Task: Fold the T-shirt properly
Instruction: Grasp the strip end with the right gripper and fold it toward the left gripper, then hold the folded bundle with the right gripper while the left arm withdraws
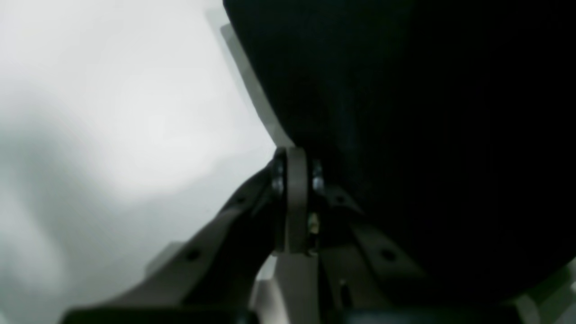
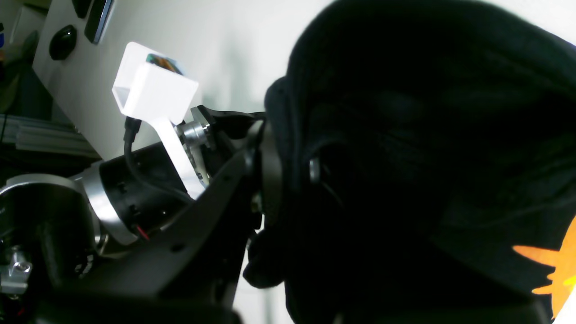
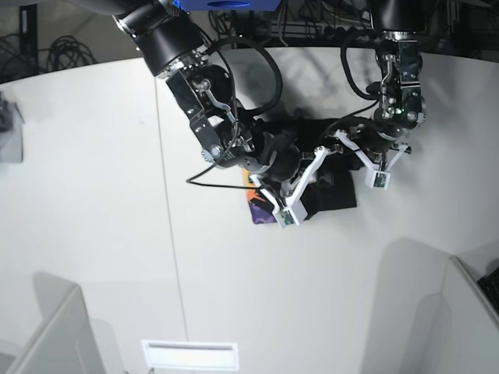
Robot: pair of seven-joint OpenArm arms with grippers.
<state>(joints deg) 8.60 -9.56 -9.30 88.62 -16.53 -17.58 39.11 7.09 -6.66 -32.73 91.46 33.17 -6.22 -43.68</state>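
Note:
The black T-shirt lies bunched on the white table, with a bit of its orange and purple print showing at its left edge. My right gripper is shut on a fold of the black cloth; the orange print shows at the lower right of the right wrist view. My left gripper has its fingers closed together at the edge of the black cloth. The two grippers are close together over the bundle. Most of the shirt's shape is hidden by the arms.
The left arm's white camera housing sits just beside my right gripper. Grey partitions stand at the front left and front right. A white slotted plate lies at the front edge. Cables hang behind the table.

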